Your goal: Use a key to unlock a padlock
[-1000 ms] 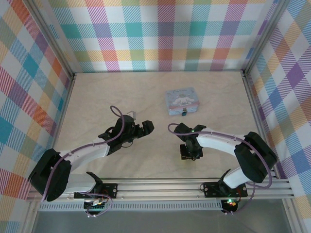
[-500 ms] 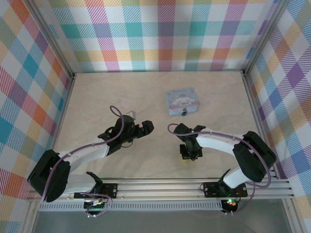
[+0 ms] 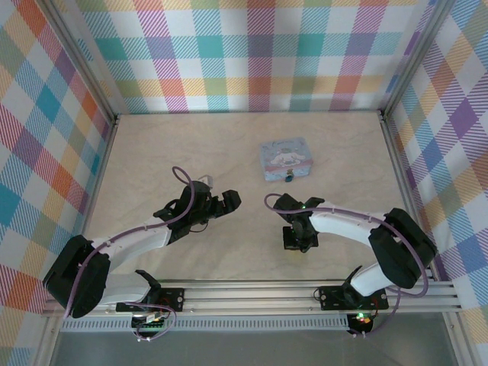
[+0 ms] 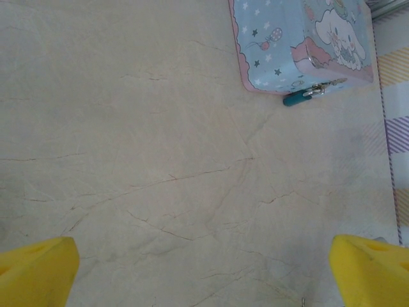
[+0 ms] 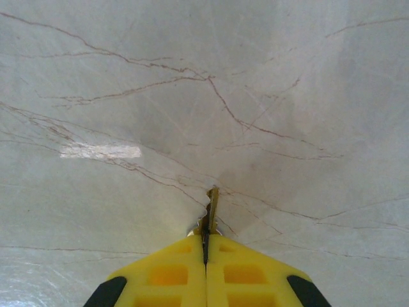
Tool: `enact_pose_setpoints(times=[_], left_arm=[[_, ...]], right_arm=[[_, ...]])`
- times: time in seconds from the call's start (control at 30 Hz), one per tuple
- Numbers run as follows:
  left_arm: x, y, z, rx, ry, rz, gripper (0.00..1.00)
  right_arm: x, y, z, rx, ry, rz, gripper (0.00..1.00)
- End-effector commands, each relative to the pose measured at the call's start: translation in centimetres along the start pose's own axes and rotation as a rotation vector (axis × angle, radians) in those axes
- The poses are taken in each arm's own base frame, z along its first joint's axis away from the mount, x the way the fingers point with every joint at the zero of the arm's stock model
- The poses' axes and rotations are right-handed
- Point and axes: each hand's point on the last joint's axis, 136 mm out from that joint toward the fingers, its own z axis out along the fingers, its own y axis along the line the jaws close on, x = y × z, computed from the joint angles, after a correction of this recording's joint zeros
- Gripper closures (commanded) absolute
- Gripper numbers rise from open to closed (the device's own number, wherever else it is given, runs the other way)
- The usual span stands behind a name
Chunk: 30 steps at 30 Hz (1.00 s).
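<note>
The tiny blue padlock [image 4: 301, 96] hangs at the front of the pale blue cartoon tin box [image 4: 287, 45]; from above the padlock [image 3: 289, 178] shows at the box's near edge. My right gripper [image 5: 206, 246] is shut on the thin key [image 5: 210, 208], whose blade sticks out past the yellow fingertips, pointing at the table. In the top view the right gripper [image 3: 295, 239] hangs low, well in front of the box. My left gripper [image 3: 226, 201] stands open to the left of the box, its yellow fingers [image 4: 38, 272] wide apart over bare table.
The tin box [image 3: 286, 158] sits right of centre on the marbled table [image 3: 191, 152]. Plaid walls close in the back and both sides. A metal rail [image 3: 252, 293] runs along the near edge.
The right gripper has shifted very slightly with the key. The left arm has barely moved.
</note>
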Motion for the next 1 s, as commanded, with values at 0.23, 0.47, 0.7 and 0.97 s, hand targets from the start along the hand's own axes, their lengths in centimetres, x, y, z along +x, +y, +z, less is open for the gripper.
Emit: enact_pose_setpoints(times=[0.23, 0.47, 0.7, 0.97], left_arm=[[-1.6, -4.0, -1.7, 0.136, -0.041, -0.086, 0.0], [-1.7, -6.1, -2.2, 0.229, -0.012, -0.178, 0.0], [-1.7, -8.7, -2.8, 0.307, 0.059, -0.24, 0.04], [-1.0, -11.4, -2.8, 0.391, 0.145, -0.359, 0.13]], right_arm=[[-1.4, -0.5, -2.4, -0.03, -0.163, -0.042, 1.0], [-3.7, 1.2, -5.9, -0.158, -0.342, -0.067, 1.0], [-6.5, 4.1, -12.3, -0.368, -0.636, -0.153, 1.0], [-7.9, 6.5, -18.5, -0.484, -0.875, -0.339, 1.0]])
